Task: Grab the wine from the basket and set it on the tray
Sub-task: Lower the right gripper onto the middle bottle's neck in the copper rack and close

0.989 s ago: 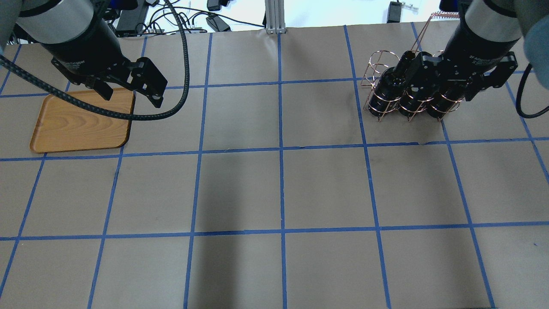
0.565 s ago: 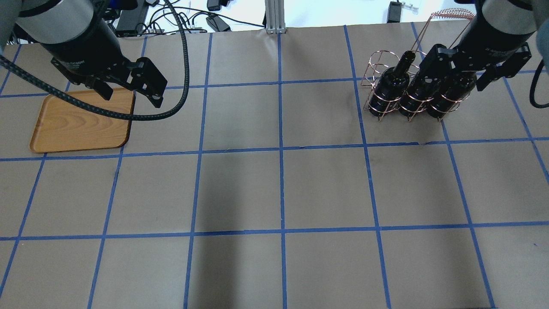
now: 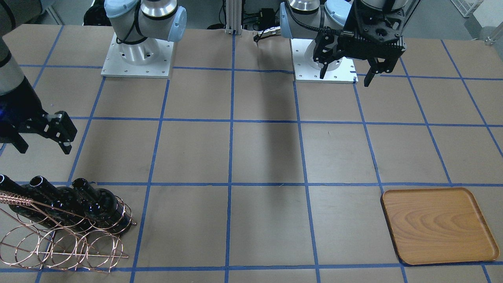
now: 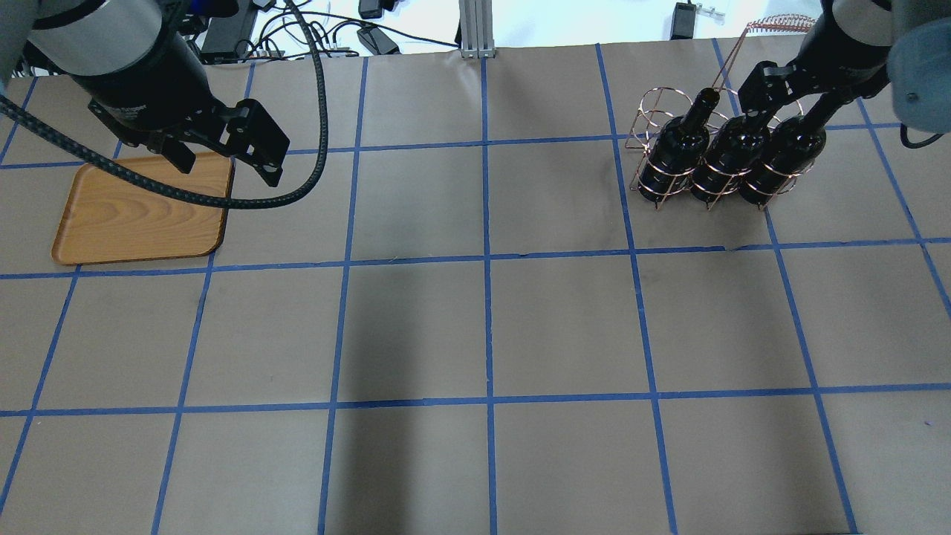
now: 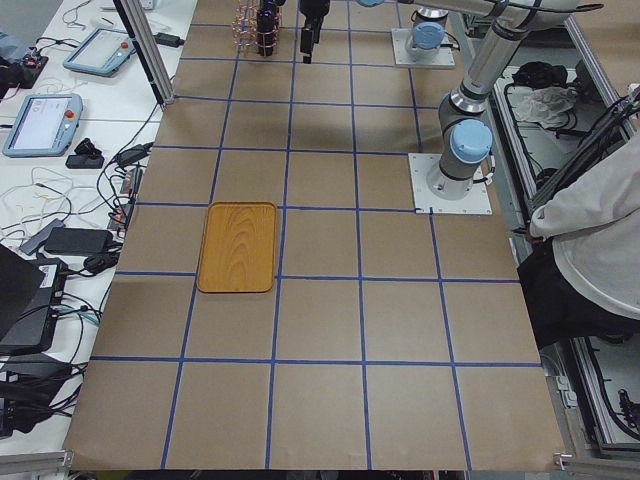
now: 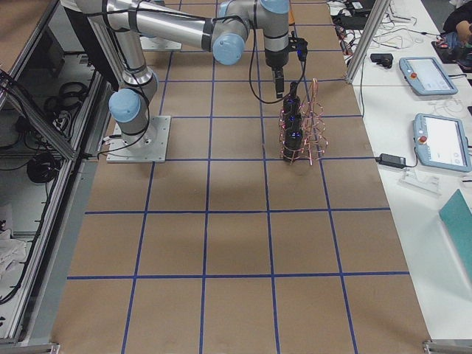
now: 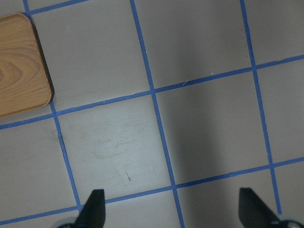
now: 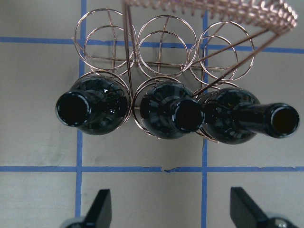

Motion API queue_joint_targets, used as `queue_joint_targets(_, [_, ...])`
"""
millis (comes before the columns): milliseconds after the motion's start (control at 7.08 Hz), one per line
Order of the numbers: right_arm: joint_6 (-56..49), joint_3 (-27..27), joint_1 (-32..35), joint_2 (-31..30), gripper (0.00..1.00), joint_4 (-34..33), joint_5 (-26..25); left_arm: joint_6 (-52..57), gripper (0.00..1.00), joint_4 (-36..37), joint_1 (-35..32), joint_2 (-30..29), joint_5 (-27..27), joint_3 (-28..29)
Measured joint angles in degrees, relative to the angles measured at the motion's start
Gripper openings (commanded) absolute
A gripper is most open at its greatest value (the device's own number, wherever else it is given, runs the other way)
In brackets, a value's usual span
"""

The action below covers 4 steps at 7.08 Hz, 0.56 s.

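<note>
Three black wine bottles point(image 8: 171, 114) stand in the front row of the copper wire basket point(image 8: 164, 42), at the far right in the overhead view point(image 4: 724, 160). The basket's back rings point(image 4: 654, 111) are empty. My right gripper point(image 8: 172, 209) is open and empty, above the bottles and a little to the robot's side of them point(image 3: 42, 147), touching none. The wooden tray point(image 4: 141, 215) lies empty at the far left. My left gripper point(image 4: 226, 167) is open and empty, high above the table, well to the robot's side of the tray and right of it.
The table is brown paper with a blue tape grid point(image 4: 487, 260). The basket's coiled wire handle point(image 4: 773, 26) rises beside my right arm. Cables and devices point(image 4: 371, 37) lie beyond the table's far edge. A person point(image 5: 600, 230) shows at the robot's side.
My right gripper has moved down and sideways but is still above the bottles. The bottles, basket, tray and left arm have not moved.
</note>
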Motion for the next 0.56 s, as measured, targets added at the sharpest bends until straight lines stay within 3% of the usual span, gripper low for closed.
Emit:
queue_joint_targets(282, [-2.4,0.0,-0.8,3.3,0.78,-3.3,0.2,0.0,1.00,0.0,0.0,0.0,0.0,0.0])
queue_joint_targets(565, [-3.5,-0.2,-1.8,5.3,0.71,-5.4,0.5,0.0,1.00,0.0,0.0,0.0,-0.1,0.0])
